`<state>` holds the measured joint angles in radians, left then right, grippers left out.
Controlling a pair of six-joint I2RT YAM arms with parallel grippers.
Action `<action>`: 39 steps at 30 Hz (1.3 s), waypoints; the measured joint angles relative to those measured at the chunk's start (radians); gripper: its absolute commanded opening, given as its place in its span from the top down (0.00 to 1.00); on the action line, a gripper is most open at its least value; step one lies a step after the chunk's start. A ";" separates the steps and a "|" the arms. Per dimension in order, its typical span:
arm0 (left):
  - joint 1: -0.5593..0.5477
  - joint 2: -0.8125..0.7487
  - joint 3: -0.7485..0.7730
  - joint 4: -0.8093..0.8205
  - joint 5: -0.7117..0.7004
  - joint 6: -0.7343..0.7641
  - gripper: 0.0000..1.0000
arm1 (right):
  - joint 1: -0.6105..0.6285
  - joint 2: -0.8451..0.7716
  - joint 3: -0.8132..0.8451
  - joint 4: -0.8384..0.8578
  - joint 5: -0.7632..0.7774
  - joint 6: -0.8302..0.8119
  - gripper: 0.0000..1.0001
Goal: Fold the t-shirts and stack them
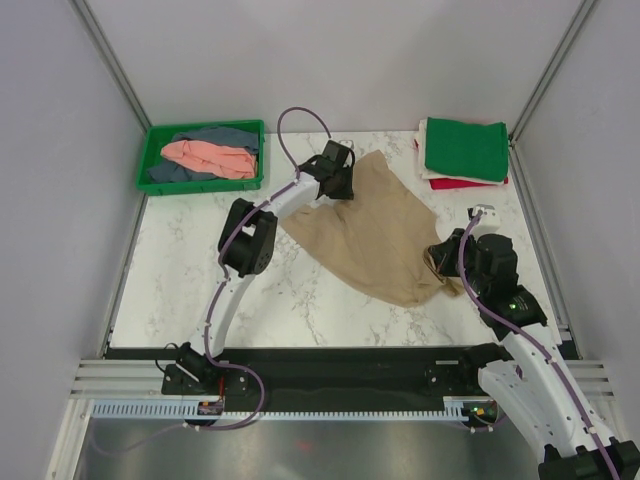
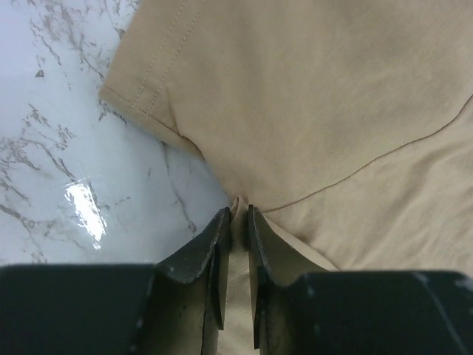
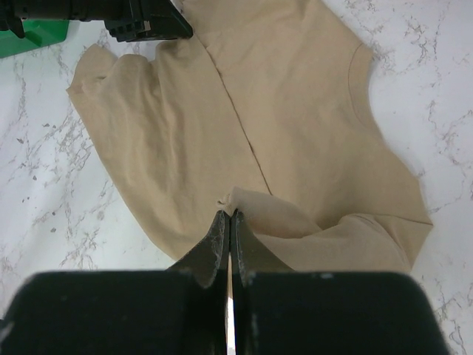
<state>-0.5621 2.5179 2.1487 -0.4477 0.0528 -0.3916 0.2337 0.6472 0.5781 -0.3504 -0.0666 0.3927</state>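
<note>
Left tool (image 2: pixel 235 216), right tool (image 3: pixel 228 219) pinch t-shirt (image 1: pixel 380 235), tray (image 1: pixel 205 128) apart

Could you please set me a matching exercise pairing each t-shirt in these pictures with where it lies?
Things:
1. tan t-shirt
2. salmon pink t-shirt
3. dark green t-shirt
4. red t-shirt

Places:
A. folded, uppermost at the far right of the table
B. bunched up in the green tray
C. spread out mid-table, pinched in the jaws of both arms
D. under the dark green one, only an edge showing

Pairs: 1-C, 2-B, 3-A, 4-D
</note>
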 measured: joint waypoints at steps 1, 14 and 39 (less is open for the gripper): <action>-0.001 -0.005 -0.009 0.008 -0.008 0.000 0.78 | 0.000 0.000 0.000 0.000 -0.002 0.000 1.00; -0.011 -0.207 -0.200 -0.046 -0.225 0.001 0.79 | 0.000 0.003 0.000 0.000 -0.007 0.000 1.00; -0.009 -0.194 -0.221 -0.029 -0.208 0.026 0.39 | 0.000 0.007 -0.002 0.007 -0.008 0.000 1.00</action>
<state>-0.5709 2.3238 1.9278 -0.4763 -0.1551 -0.3653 0.2337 0.6540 0.5758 -0.3431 -0.0750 0.3927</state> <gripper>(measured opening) 0.625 0.009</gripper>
